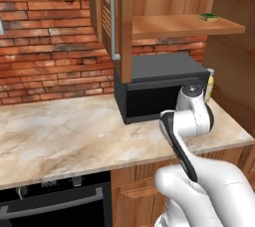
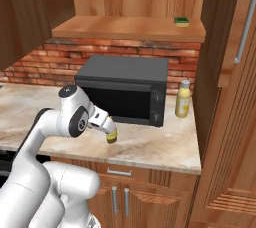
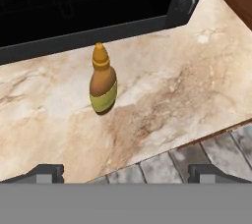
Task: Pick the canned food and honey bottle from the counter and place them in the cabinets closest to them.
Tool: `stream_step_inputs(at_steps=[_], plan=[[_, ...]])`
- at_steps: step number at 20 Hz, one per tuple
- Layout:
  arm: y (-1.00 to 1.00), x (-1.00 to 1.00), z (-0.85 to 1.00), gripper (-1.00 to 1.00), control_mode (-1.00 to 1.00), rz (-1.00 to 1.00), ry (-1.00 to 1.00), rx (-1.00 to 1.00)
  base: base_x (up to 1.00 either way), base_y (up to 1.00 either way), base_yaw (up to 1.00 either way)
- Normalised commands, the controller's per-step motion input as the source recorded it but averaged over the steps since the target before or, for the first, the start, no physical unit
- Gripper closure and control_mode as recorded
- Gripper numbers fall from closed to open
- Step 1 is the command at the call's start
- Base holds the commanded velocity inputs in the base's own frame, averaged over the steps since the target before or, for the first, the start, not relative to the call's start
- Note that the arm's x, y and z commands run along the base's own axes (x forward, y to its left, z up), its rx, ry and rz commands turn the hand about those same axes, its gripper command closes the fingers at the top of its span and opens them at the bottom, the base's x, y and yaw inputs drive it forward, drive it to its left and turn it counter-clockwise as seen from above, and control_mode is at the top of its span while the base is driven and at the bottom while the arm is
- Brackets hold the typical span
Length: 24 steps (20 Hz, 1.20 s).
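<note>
In the right base view, your honey bottle [image 2: 112, 136] is standing on the veined marble counter [image 2: 165, 144] before the black microwave [image 2: 125, 89]. In the hand view, your gripper [image 3: 126, 173] is gaping wide, hovering just short of and above the amber, pear-shaped bottle.

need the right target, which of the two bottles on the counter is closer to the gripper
The small amber honey bottle in front of the microwave; the pale yellow bottle stands beside the microwave's right end.

Pretty standard arm [image 1: 199, 181], glossy white rounded shells with dark grey joints, a black strip running along one link, and small dark finger tips [image 3: 44, 173].
</note>
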Motion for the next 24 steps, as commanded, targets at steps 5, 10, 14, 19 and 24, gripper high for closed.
stream_step_inputs(at_steps=[5, 10, 14, 19, 24], plan=[[0.00, 0.34, -0.19, -1.00, -1.00, 0.00, 0.00, 0.00, 0.00, 0.00, 0.00], [0.00, 0.34, -0.18, -1.00, -1.00, 0.00, 0.00, 0.00, 0.00, 0.00, 0.00], [-0.02, 0.29, -0.18, -1.00, -1.00, 0.00, 0.00, 0.00, 0.00, 0.00, 0.00], [-0.04, 0.25, -0.20, -1.00, -1.00, 0.00, 0.00, 0.00, 0.00, 0.00, 0.00], [-0.07, 0.20, -0.20, -1.00, -1.00, 0.00, 0.00, 0.00, 0.00, 0.00, 0.00]])
